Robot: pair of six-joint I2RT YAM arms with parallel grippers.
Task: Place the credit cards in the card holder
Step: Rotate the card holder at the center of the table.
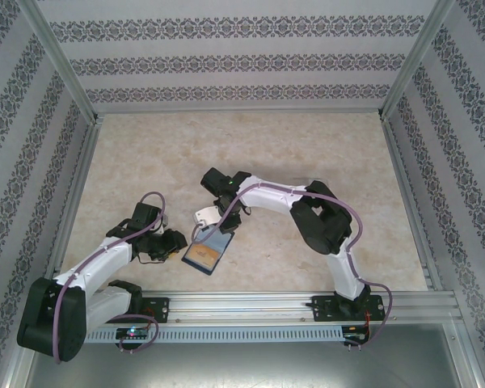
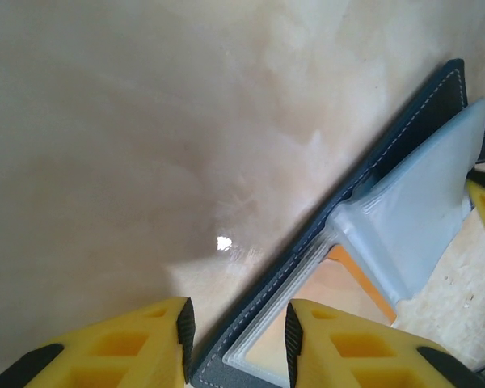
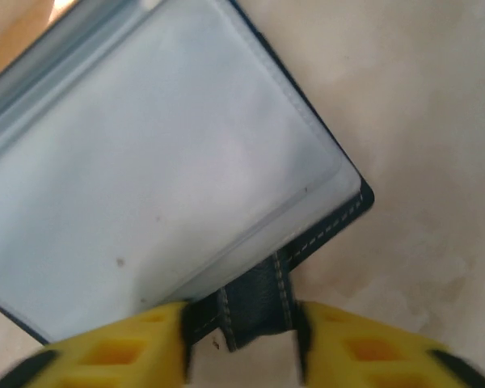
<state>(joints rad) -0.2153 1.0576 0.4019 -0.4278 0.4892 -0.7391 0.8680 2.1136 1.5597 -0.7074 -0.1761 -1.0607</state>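
Observation:
The navy card holder point(image 1: 207, 255) lies open on the table between the two arms. In the left wrist view its stitched edge point(image 2: 388, 153) runs diagonally, and an orange-edged card point(image 2: 347, 289) sits inside a clear sleeve. A pale sleeve leaf point(image 2: 420, 214) stands up from it. My left gripper point(image 2: 238, 343) is open, with the holder's corner between its fingers. My right gripper point(image 3: 242, 343) is open around the holder's snap tab point(image 3: 257, 307); its fingers are blurred. The clear sleeve point(image 3: 162, 162) spreads above the tab. In the top view my right gripper point(image 1: 225, 229) is at the holder's far end and my left gripper point(image 1: 178, 245) at its left.
The right wrist's white camera housing shows just beyond the holder, beside the right gripper. The beige tabletop point(image 1: 250, 145) stretches back to patterned walls. A metal rail point(image 1: 250, 303) runs along the near edge.

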